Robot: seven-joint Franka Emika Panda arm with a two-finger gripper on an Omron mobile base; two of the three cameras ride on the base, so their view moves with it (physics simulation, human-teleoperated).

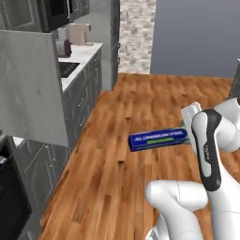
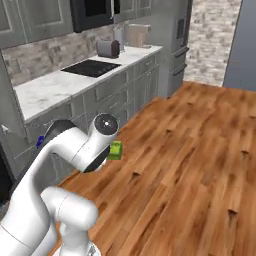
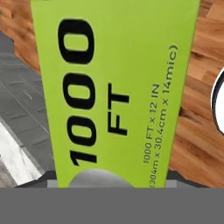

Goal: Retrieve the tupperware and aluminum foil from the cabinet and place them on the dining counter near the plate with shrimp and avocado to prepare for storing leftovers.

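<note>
Long slim dark-blue aluminum foil box (image 1: 158, 139) with white lettering and green stripe, one only, carried level above wooden floor (image 1: 117, 187), lime-green face (image 3: 116, 87) pressed close against the hand camera. Gripper (image 1: 187, 133) clamped across the box's end, jaws held wide by its thickness. Presumably carried crosswise for transport toward the dining counter.

The aluminum foil (image 1: 158, 139) box looks like smooth printed card, blue and green; the floor (image 1: 140, 98) is warm wood planking; the worktop (image 2: 60, 85) pale marble.
</note>
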